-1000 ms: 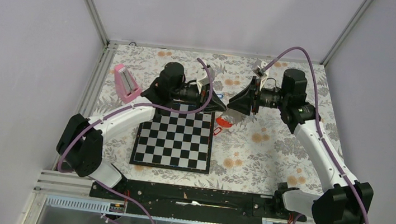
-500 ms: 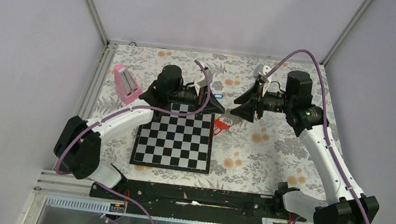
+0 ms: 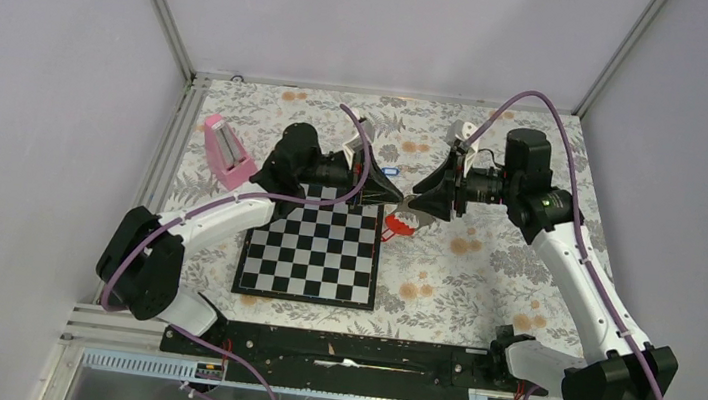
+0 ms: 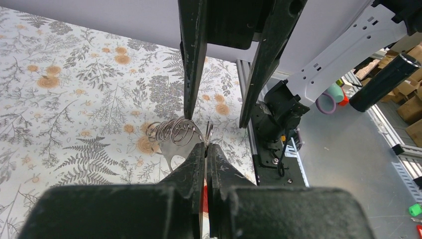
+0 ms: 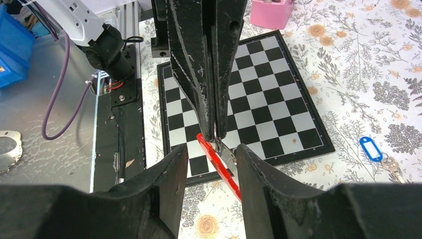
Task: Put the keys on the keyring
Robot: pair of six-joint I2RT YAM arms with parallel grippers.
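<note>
From above, the left end effector (image 3: pixel 393 193) and the right end effector (image 3: pixel 418 199) meet almost tip to tip over the worktop (image 3: pixel 492 276), just past the far right corner of the chessboard (image 3: pixel 312 251). A red strip (image 3: pixel 395 227) shows just under the meeting point. The blue key (image 3: pixel 388 172) lies on the worktop close behind the left end effector, apart from it. A pink block (image 3: pixel 225 150) stands near the left edge.

In the left wrist view, the left fingers are pressed together on a thin wire of the keyring (image 4: pixel 176 132). Its steel coils are spread just beyond the tips, against one finger of the right end effector. The right fingers stand apart, one on each side of the coils. A sliver of red shows in the slit between the left fingers.

In the right wrist view, the right fingers are spread wide, grip nothing, and straddle the left tip. The red strip slants down from that closed tip. Whether it is the fob or the red key's tag cannot be told. The blue key lies flat to the right of the chessboard.
</note>
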